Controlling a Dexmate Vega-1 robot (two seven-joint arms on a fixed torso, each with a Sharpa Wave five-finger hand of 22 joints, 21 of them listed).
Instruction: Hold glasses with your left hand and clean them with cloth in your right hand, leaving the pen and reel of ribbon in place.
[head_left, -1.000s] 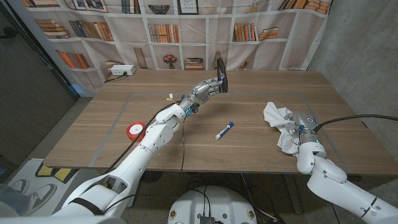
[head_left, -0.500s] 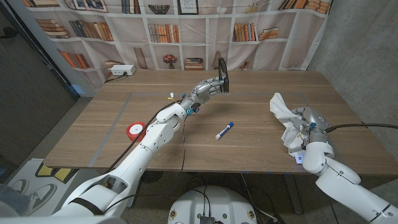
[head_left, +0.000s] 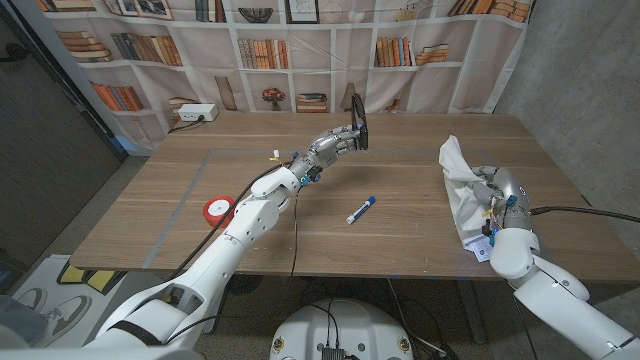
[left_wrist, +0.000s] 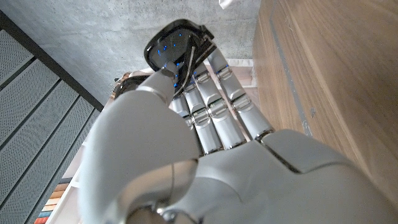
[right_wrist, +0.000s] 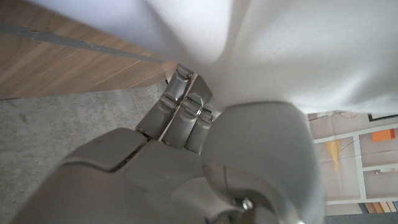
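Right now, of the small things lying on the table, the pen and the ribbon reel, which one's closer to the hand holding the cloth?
The pen, blue-capped, mid-table. The red ribbon reel lies far across, beside the left arm, much farther from the right hand and its cloth.

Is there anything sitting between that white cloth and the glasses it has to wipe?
Nothing visible. The white cloth in the right hand and the dark glasses in the left hand are both raised; the blue-and-white pen lies lower, on the table.

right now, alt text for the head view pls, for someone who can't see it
Over a wooden table, the robot's left hand holds dark glasses raised, while its right hand grips a white cloth at the right side. A blue-capped pen lies between them, and a red reel of ribbon beside the left arm.
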